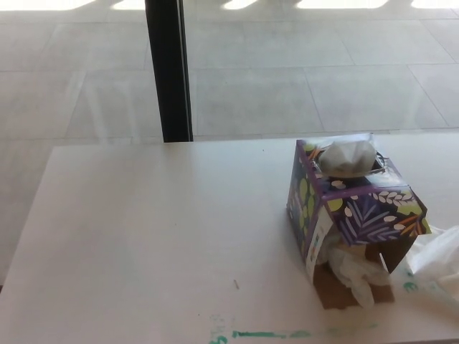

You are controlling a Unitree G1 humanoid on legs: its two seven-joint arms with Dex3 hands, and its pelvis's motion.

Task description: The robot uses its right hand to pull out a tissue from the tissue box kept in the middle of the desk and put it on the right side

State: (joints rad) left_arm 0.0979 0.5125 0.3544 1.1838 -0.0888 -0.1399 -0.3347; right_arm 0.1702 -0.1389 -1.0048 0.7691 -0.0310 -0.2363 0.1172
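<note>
Sitting on the white desk [143,236], right of the middle in the head view, the tissue box [355,215] is showing a purple pattern with green and white leaves and is turned at an angle so that one corner is pointing toward the camera. A crumpled white tissue [348,158] is sticking up out of the opening on its top. The near side of the box is gaping open, with brown cardboard showing, and more white tissue [353,269] is spilling out of that gap onto the desk. Just beside the box, at the right edge of the picture, a loose tissue [437,261] is lying on the desk. Green marks [265,334] are running along the near edge of the desk. Beyond the desk a pale tiled floor [287,86] is catching bright light, and a black vertical post [167,68] is rising behind the far edge. Neither robot hand is appearing anywhere in this view, so I cannot tell how their fingers are standing or whether either is holding anything.
</note>
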